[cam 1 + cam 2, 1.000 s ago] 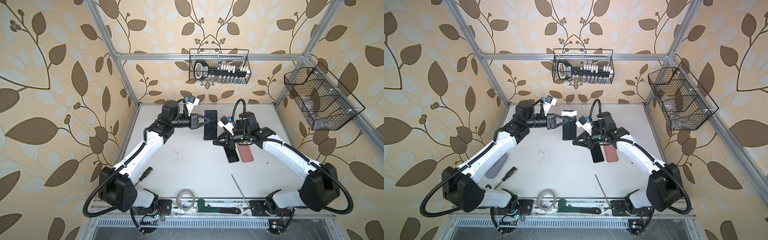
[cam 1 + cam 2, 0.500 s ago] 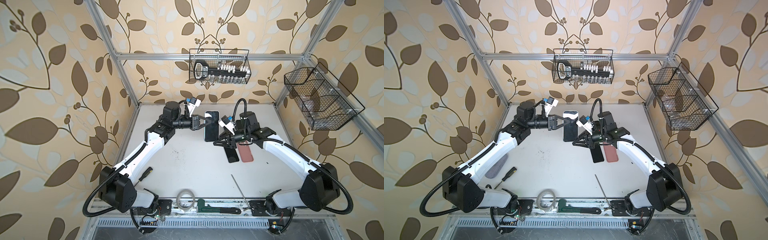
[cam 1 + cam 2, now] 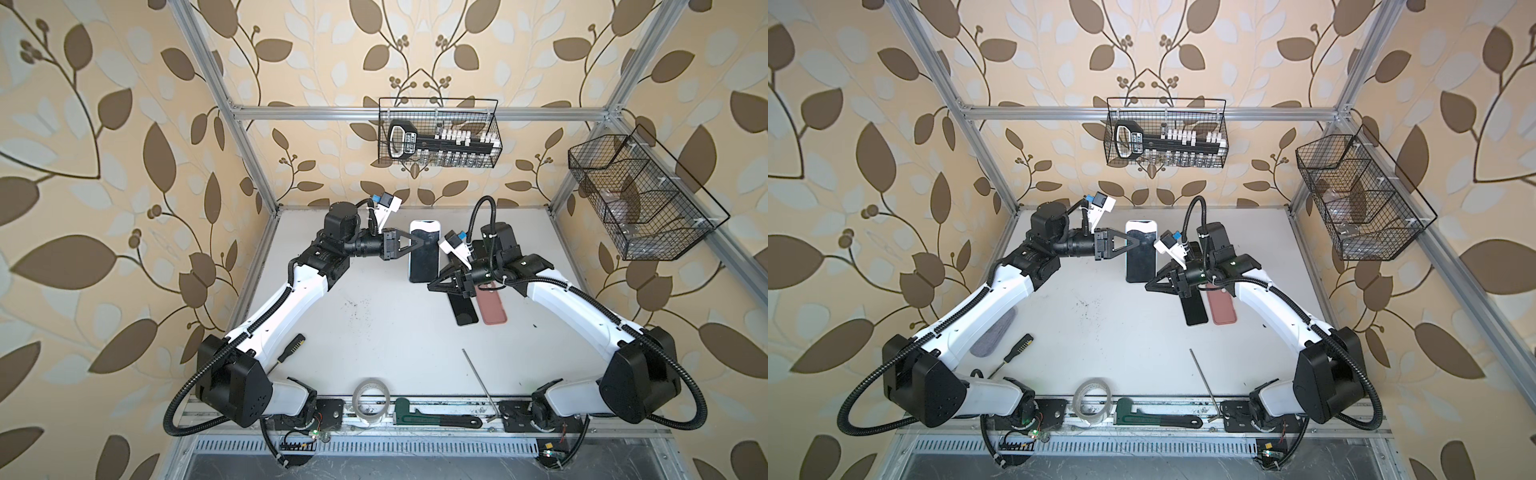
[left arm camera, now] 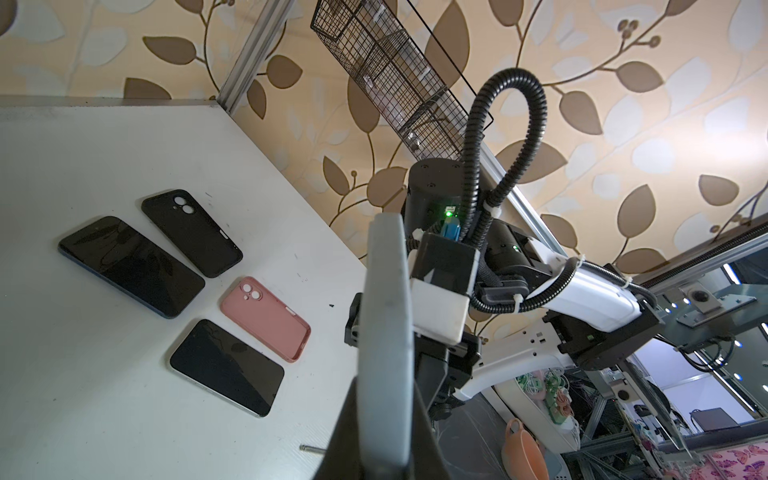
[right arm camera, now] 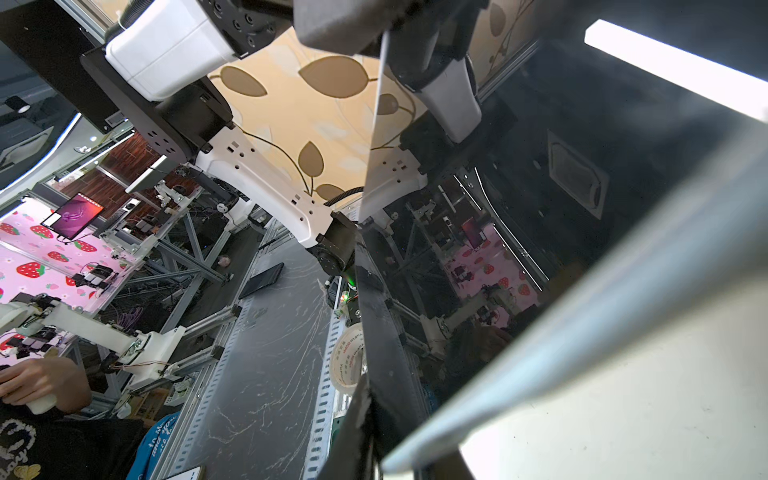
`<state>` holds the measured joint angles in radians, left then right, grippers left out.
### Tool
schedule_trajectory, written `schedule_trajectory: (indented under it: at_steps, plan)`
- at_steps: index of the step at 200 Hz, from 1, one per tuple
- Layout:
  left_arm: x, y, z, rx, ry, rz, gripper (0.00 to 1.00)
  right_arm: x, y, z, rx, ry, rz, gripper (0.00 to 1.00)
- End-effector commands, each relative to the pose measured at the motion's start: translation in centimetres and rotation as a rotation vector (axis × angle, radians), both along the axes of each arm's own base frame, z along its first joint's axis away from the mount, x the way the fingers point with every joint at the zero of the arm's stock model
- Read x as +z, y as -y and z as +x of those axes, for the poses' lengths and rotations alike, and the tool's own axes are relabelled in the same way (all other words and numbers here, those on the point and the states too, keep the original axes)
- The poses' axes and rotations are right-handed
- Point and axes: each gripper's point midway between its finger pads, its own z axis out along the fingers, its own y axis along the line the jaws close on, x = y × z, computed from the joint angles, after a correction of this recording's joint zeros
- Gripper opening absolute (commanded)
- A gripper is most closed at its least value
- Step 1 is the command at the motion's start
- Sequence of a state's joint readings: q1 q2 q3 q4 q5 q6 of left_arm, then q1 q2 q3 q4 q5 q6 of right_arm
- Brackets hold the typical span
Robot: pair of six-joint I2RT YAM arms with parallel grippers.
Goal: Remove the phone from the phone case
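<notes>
A phone (image 3: 422, 266) with a dark screen, in a pale grey phone case (image 3: 424, 223), hangs above the back of the table in both top views. My left gripper (image 3: 426, 242) is shut on it across its upper half; the left wrist view shows the case (image 4: 384, 311) edge-on between the fingers. My right gripper (image 3: 432, 286) is shut on its lower right corner. In the right wrist view the screen (image 5: 540, 187) and the case rim (image 5: 623, 299) run into the jaws of that gripper (image 5: 382, 440).
Two bare phones (image 4: 131, 266) (image 4: 226, 372), a black case (image 4: 191, 232) and a pink case (image 4: 266, 318) lie on the table under the right arm. Near the front lie a screwdriver (image 3: 286, 353), tape roll (image 3: 371, 401), green wrench (image 3: 436, 419) and metal rod (image 3: 480, 382). Wire baskets (image 3: 438, 133) (image 3: 640, 199) hang on the walls.
The left arm has held the cased phone in about the same place. The right gripper stays at the phone's lower corner.
</notes>
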<state>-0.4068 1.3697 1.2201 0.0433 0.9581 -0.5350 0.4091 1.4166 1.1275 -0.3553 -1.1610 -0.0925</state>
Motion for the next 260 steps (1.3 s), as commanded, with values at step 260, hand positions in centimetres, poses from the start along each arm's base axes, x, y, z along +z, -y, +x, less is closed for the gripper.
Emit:
schedule_trajectory:
  at_steps: [260]
  plan:
    - [3.5, -1.3, 0.0, 0.164, -0.166, -0.153, 0.00, 0.8, 2.4, -0.9, 0.027, 0.089, 0.094, 0.33]
